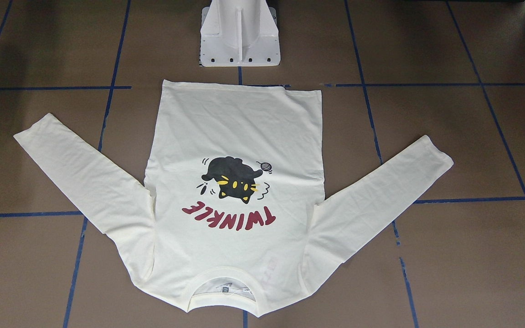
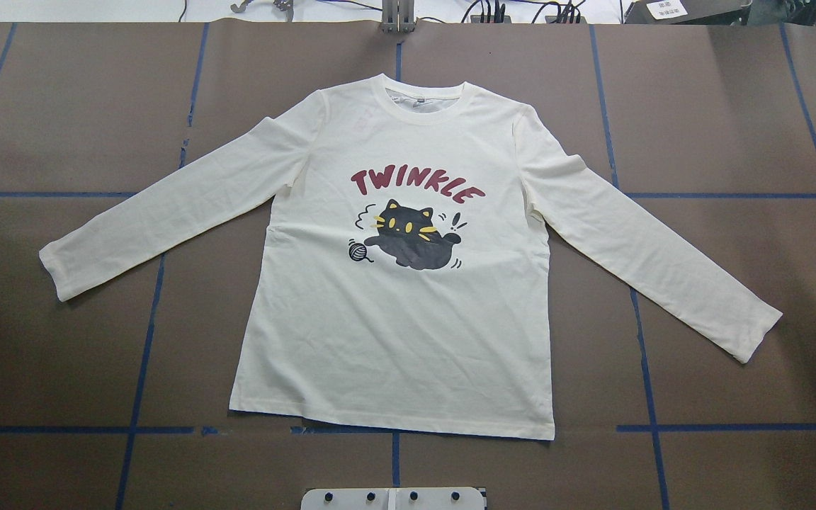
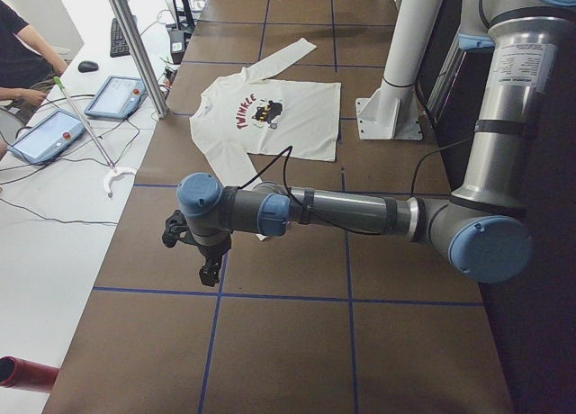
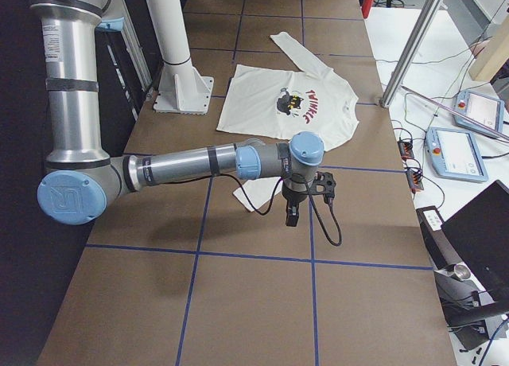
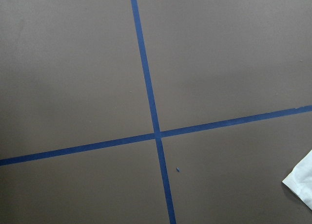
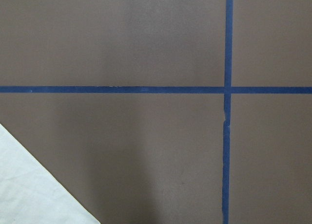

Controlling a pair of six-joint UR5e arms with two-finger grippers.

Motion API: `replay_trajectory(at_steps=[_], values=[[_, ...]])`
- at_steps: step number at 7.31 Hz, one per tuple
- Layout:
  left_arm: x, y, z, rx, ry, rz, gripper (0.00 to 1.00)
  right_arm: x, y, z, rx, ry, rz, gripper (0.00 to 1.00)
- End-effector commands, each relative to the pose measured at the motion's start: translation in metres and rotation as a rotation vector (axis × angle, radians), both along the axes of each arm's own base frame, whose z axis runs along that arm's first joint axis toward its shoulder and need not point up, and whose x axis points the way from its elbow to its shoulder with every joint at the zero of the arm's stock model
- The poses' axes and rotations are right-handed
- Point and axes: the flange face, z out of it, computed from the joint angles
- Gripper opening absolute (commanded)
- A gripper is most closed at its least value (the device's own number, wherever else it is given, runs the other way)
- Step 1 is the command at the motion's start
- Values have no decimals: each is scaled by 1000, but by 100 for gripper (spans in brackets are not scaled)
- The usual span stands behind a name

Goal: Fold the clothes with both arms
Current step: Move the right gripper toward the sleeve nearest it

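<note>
The cream long-sleeved shirt (image 2: pixel 394 340) lies flat and print side up on the brown table, both sleeves spread out and down, collar away from the robot. Its black cat (image 2: pixel 411 237) and red "TWINKLE" lettering (image 2: pixel 416 185) show. My left arm (image 3: pixel 342 211) reaches out beyond the shirt's left sleeve, its gripper (image 3: pixel 209 272) pointing down over bare table; whether it is open or shut I cannot tell. My right arm (image 4: pixel 191 163) hangs beside the right sleeve's cuff (image 4: pixel 256 192), and of its gripper (image 4: pixel 291 216) I cannot tell either. A cuff corner (image 5: pixel 300 185) shows in the left wrist view, a sleeve edge (image 6: pixel 29 190) in the right one.
The white pedestal base (image 1: pixel 239 36) stands just behind the shirt's hem. Blue tape lines (image 2: pixel 146 340) grid the table. Beyond the far edge are metal posts (image 3: pixel 135 45), teach pendants (image 3: pixel 112 94) with cables, and a seated person (image 3: pixel 18 45).
</note>
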Motion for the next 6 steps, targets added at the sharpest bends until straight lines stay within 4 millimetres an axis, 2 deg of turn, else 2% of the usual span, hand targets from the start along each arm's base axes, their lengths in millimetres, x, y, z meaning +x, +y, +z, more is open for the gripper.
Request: replay_trajectory(at_steps=[1,3,4,5,6], values=[[0,-1,-3,8,4,1,100,1,8,3,45,-8,1,100],[0,1,-5,21,0,0,100,1,20,5,113,-33,35,100],[0,2,-13,35,2,0,100,-4,28,10,101,-47,65,100],[1,2,-14,38,5,2,100,-35,31,5,68,-68,77,100],[1,2,-18,53,6,5,100,-87,37,-3,18,-96,99,100]])
